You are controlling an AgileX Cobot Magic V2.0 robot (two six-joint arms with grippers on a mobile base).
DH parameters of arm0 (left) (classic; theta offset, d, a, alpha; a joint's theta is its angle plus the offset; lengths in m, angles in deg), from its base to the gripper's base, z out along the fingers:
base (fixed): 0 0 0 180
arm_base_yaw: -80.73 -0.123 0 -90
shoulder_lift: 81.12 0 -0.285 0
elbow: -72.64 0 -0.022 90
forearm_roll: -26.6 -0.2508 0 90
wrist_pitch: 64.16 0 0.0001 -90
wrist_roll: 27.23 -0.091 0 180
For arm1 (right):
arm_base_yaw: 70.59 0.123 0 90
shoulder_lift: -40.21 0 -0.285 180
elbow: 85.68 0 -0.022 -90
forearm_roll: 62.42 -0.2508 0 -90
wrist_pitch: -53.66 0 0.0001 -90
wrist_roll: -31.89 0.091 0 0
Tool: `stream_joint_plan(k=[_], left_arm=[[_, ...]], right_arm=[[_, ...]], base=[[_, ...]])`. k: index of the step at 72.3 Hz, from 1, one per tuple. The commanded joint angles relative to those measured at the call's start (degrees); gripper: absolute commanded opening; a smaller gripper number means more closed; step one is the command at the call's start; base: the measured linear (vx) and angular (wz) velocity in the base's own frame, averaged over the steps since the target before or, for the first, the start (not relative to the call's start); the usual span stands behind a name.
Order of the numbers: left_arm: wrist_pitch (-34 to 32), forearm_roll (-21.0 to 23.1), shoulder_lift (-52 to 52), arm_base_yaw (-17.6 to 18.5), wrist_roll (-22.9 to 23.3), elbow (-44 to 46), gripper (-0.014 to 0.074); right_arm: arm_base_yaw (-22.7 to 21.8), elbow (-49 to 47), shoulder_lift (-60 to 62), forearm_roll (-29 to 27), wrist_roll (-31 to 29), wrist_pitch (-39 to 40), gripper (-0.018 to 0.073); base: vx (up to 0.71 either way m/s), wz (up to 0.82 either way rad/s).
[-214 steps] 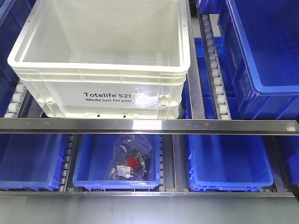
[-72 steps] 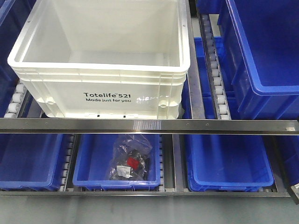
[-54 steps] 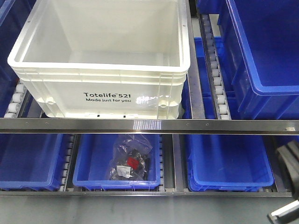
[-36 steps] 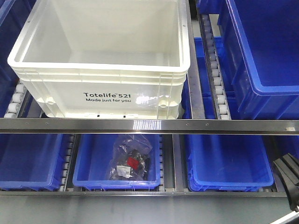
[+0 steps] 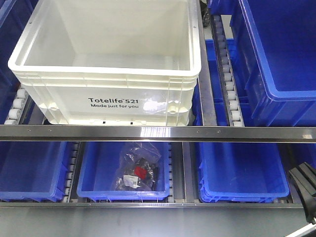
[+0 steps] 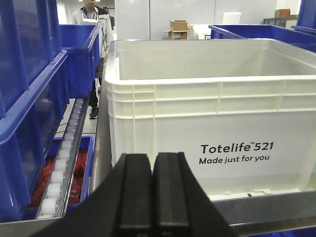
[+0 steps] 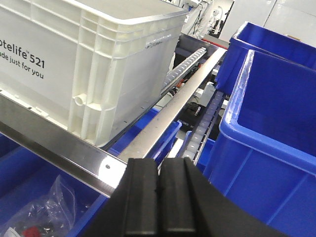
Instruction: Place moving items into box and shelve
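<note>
Since three seconds ago almost nothing on the rack has shifted; only a dark part of the right arm (image 5: 305, 190) has come into the lower right corner of the front view.

At the upper left of the front view the box (image 5: 106, 64) sits on the roller shelf, behind the steel rail (image 5: 158, 133). It is a big white tote of smooth hard plastic, with a ribbed rim and black print on its front wall. It looks empty, so I judge it light but bulky and stiff; a good place to take hold is probably under the ribbed rim on two opposite sides, one hand on each. The plush toys are not visible in any view.

Below the rail, in the lower middle, a blue bin (image 5: 98, 170) holds a clear crinkled bag of dark parts (image 5: 138, 170). More glossy blue bins (image 5: 276, 54) stand at the right.

In the left wrist view the left hand (image 6: 151, 197) has its black pads pressed together, holding nothing, in front of the box. The right hand (image 7: 159, 197) is closed and empty too, low beside the rail.
</note>
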Motion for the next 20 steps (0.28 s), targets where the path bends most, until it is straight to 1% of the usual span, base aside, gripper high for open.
stream_joint_plan(k=[1,20], left_arm=[[-4.7,0.0,1.1,0.3,0.0,-1.5,-0.0006],[-4.7,0.0,1.1,0.3,0.0,-1.5,-0.0006]], right_arm=[[-0.2,-0.1,0.7,0.1,0.0,4.6,-0.0008],[-0.2,-0.1,0.7,0.1,0.0,4.6,-0.0008]], base=[[0.0,0.0],[0.0,0.0]])
